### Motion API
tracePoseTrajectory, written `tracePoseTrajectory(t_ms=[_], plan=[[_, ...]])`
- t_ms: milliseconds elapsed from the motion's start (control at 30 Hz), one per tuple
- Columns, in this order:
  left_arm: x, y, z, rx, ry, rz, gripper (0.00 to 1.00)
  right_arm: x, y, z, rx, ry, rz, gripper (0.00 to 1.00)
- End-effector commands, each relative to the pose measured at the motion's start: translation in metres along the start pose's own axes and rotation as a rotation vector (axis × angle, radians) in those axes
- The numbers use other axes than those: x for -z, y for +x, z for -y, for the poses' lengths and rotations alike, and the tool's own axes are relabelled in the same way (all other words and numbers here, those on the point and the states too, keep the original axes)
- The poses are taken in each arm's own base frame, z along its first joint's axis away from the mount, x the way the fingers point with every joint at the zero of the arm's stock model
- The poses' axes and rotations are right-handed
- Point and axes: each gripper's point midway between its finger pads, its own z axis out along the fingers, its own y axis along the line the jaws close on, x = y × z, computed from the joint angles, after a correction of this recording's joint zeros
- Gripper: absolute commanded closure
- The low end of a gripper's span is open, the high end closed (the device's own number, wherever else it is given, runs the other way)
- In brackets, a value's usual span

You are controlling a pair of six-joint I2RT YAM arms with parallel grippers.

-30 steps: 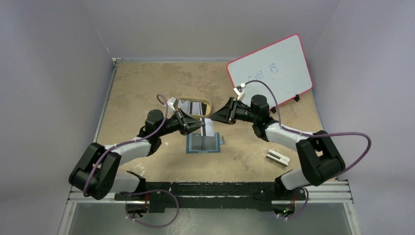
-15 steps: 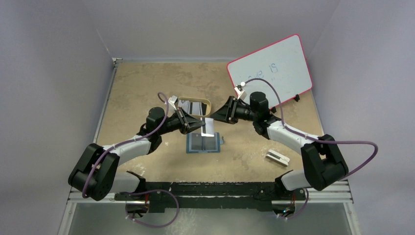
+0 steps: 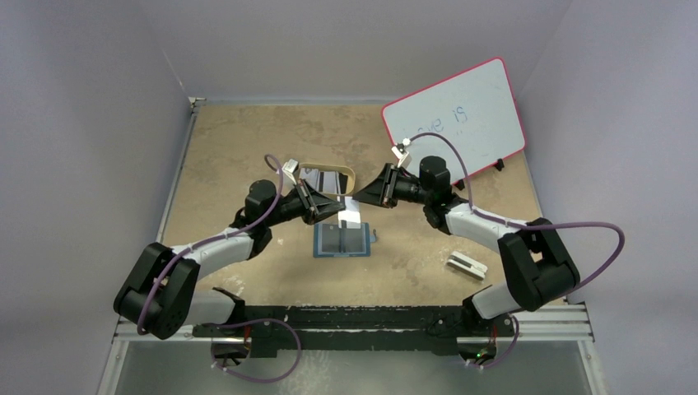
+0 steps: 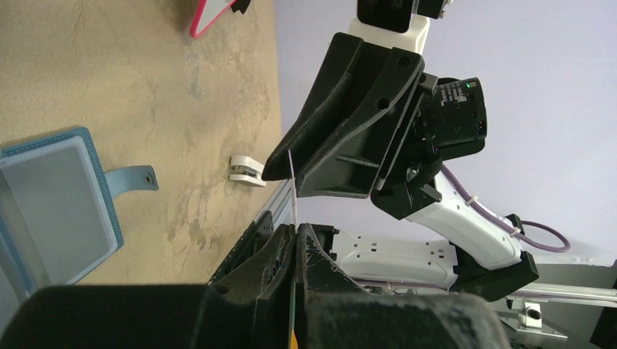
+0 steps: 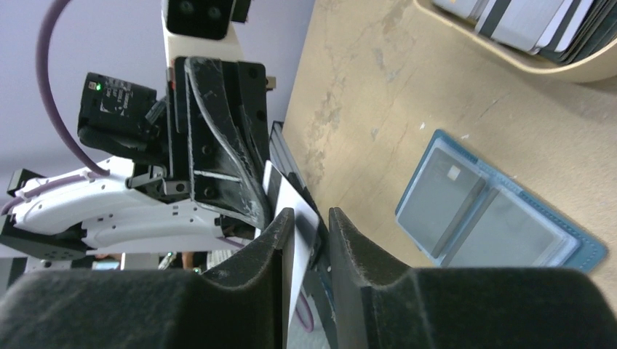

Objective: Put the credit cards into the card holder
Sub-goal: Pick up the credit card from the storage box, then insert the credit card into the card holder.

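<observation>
A pale credit card (image 3: 352,216) is held flat above the open teal card holder (image 3: 342,240), with my left gripper (image 3: 336,212) shut on it. In the left wrist view the credit card (image 4: 292,182) shows edge-on, rising from my shut left gripper (image 4: 297,229). My right gripper (image 3: 360,200) faces it from the right. In the right wrist view the credit card (image 5: 298,218) sits between the parted jaws of my right gripper (image 5: 311,217). It lies against the left finger, with a gap to the right one. The card holder (image 5: 487,218) lies flat below.
The tan oval tray (image 3: 350,174) behind the grippers holds several more cards (image 5: 524,22). A white block with a dark slot (image 3: 467,264) lies at the right front. A red-rimmed whiteboard (image 3: 457,111) leans at the back right.
My right gripper's jaws widened, then narrowed round the card's free end. The left gripper kept its hold, and the card stayed at the same height above the card holder.
</observation>
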Motion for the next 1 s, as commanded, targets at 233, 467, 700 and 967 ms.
tracePoseTrajectory(t_ms=[233, 467, 700, 967], plan=[[-0.002, -0.002, -0.01, -0.1, -0.075, -0.013, 0.7, 0.003, 0.003, 0.005, 0.049, 0.005, 0.042, 1.0], [0.046, -0.021, -0.114, -0.346, -0.681, -0.001, 0.66, 0.003, 0.001, 0.04, 0.028, 0.153, 0.123, 1.0], [0.051, -0.011, -0.147, -0.33, -0.723, -0.029, 0.68, -0.013, 0.009, 0.068, 0.007, 0.234, 0.124, 1.0], [0.055, -0.001, -0.181, -0.31, -0.773, -0.072, 0.75, -0.029, 0.021, 0.096, -0.024, 0.291, 0.093, 1.0]])
